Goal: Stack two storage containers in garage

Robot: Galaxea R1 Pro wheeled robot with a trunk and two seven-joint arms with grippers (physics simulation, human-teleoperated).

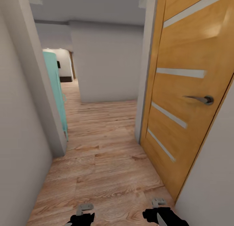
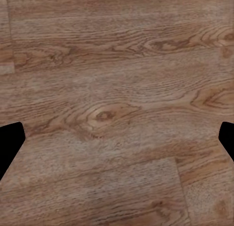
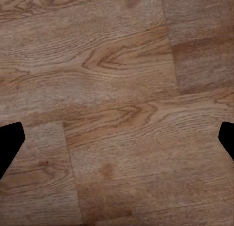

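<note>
You see both grippers, left (image 2: 117,138) and right (image 3: 117,138), with jaws apart over the wood-plank floor (image 1: 107,174), near the wooden door (image 1: 182,99)

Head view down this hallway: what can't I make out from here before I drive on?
- Room past the teal panel: the grey wall edge hides most of it.
- Hallway's far end: the pale wall block stops the view.
- Behind the wooden door: hidden by the door itself.
- Left claw and right claw: cut off by the bottom edge; the wrist views show fingertips spread apart over wood-plank floor.
</note>
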